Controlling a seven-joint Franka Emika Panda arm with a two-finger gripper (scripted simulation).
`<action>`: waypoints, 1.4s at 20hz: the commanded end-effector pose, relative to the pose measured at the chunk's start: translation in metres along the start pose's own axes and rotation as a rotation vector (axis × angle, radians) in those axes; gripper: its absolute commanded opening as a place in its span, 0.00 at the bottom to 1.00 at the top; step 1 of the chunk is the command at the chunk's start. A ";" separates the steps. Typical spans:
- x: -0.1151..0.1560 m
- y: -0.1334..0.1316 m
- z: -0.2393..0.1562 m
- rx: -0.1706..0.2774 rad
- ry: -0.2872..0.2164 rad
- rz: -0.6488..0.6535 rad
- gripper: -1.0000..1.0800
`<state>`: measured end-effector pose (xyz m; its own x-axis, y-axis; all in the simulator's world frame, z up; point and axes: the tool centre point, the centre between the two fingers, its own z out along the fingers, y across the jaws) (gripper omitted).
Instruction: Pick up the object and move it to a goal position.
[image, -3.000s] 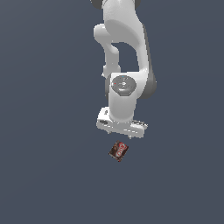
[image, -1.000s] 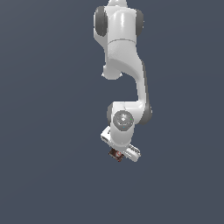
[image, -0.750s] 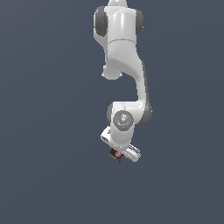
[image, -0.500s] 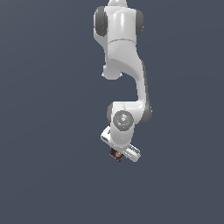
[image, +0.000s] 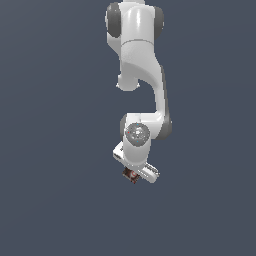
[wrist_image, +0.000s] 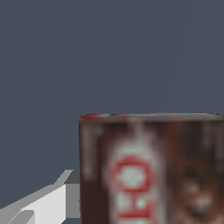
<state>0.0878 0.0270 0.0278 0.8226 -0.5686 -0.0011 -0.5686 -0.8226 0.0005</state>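
The object, a small dark brown-and-red box (image: 130, 175) with a whitish label mark, peeks out from under my white gripper (image: 134, 174) in the exterior view, mostly hidden by the hand. In the wrist view the box (wrist_image: 153, 170) fills much of the picture, very close. One white finger (wrist_image: 48, 199) lies flush against its side. The other finger is out of view. The gripper appears shut on the box, low over the plain dark surface.
The arm (image: 142, 75) hangs down from the top of the exterior view, above the box. Around it there is only a plain dark grey-blue ground (image: 50, 200). No goal marker shows.
Three seconds ago the box lay uncovered below the gripper. The arm has since come down over it. Over the last second the arm has shifted slightly.
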 end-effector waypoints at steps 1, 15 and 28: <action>0.002 0.008 -0.010 0.001 0.001 0.001 0.00; 0.025 0.096 -0.120 0.002 0.000 0.002 0.00; 0.052 0.186 -0.235 0.002 0.000 0.002 0.00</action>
<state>0.0283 -0.1466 0.2513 0.8211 -0.5708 0.0003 -0.5708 -0.8211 -0.0017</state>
